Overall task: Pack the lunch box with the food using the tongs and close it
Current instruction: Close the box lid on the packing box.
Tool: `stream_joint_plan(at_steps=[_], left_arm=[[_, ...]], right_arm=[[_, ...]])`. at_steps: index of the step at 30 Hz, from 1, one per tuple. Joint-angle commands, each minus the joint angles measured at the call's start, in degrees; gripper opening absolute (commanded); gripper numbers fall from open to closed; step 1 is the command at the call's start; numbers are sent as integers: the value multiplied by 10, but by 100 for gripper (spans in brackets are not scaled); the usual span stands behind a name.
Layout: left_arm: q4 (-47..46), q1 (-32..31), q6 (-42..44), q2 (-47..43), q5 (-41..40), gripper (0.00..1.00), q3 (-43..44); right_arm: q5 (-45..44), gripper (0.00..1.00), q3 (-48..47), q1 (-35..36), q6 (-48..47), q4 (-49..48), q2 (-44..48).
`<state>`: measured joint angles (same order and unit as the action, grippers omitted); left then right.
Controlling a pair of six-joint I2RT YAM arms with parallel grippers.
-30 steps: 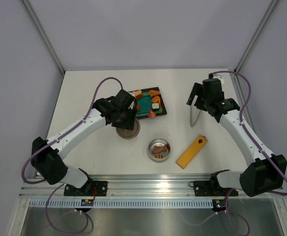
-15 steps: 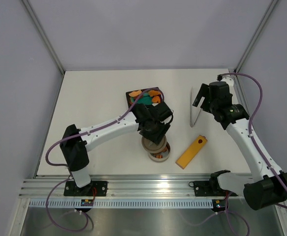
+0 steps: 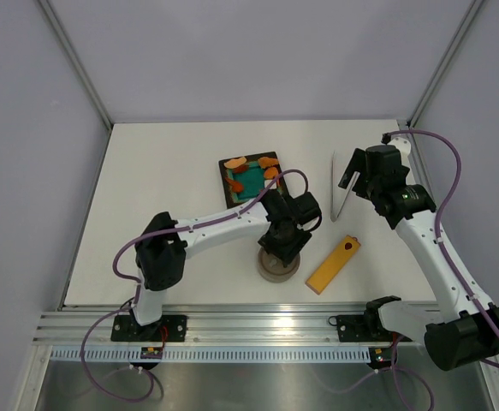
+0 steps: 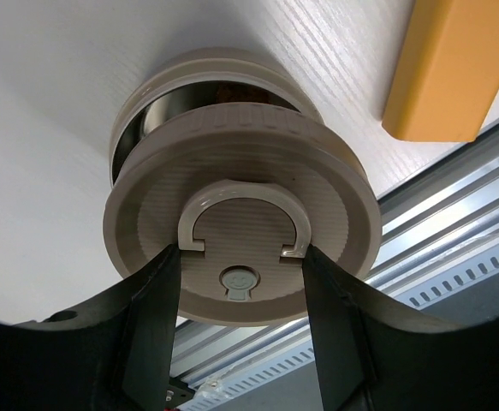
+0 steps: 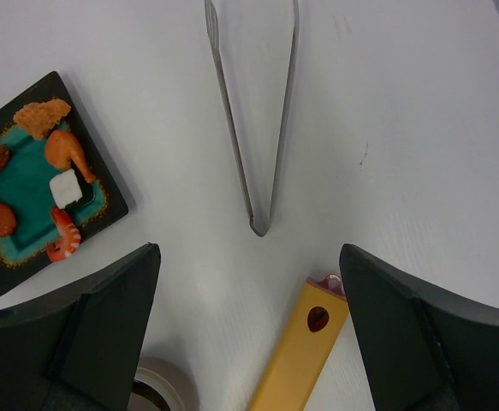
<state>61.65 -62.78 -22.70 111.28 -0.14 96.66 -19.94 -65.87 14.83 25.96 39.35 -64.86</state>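
Closing is the step in hand. My left gripper pinches the lid by its curved handle; the lunch box sits just below and a little beyond it, so the lid is not yet seated. Next I must centre it over the rim and lower it flat. My right gripper is spread wide, the tongs lie just ahead of it, and food is on the black plate at its left.

The left end effector holds the lid over the lunch box.
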Motion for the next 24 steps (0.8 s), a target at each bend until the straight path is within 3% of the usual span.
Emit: stream_joint_plan(at_steps=[1, 24], left_arm=[[1, -4, 5, 11, -20, 33, 36], [-28, -3, 6, 35, -33, 33, -6]], right_arm=[[-18, 94, 0, -4, 6, -1, 16], [2, 94, 7, -5, 8, -5, 12]])
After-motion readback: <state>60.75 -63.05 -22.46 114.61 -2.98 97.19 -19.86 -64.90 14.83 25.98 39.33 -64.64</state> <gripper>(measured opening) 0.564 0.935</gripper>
